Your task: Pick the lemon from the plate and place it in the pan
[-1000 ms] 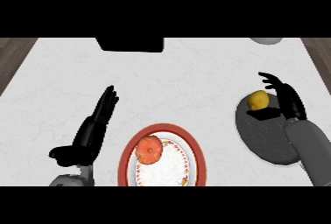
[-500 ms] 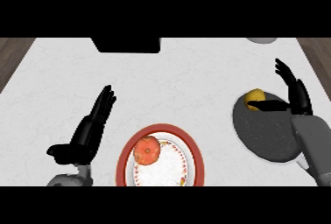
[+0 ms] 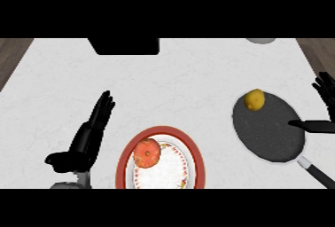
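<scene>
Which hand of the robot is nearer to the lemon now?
Right. The right hand is open just to the right of the lemon, which lies in the pan. The left hand rests open far across the counter, left of the plate.

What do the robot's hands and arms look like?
Both hands are black, with long thin fingers and a thumb sticking out to the side. The left hand joins a grey forearm, of which only a small bit shows at the view's lower edge. The right hand sits at the view's right edge, and its forearm cannot be seen here. No cables or markings show.
</scene>
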Controlling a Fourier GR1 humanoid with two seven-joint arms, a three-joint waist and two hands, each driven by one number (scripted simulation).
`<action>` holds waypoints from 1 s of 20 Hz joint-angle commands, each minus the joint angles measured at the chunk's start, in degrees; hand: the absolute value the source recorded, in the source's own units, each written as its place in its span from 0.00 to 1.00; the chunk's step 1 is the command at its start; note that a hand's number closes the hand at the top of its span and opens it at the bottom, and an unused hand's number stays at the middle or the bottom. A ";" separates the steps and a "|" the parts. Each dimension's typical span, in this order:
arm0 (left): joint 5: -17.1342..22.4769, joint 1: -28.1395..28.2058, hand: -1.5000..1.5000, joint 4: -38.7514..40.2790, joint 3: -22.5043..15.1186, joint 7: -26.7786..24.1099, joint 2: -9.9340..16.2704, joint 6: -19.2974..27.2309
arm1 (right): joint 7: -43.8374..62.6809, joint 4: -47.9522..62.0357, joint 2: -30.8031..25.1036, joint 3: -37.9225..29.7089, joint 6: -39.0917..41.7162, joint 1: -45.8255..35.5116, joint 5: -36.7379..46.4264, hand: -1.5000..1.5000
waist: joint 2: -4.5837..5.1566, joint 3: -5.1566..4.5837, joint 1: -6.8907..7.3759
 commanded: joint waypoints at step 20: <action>0.00 -0.96 0.50 -0.42 0.52 1.97 -0.72 -0.83 | -15.74 -8.78 -7.18 2.12 16.56 19.81 -1.58 0.00 | -0.01 -0.03 0.05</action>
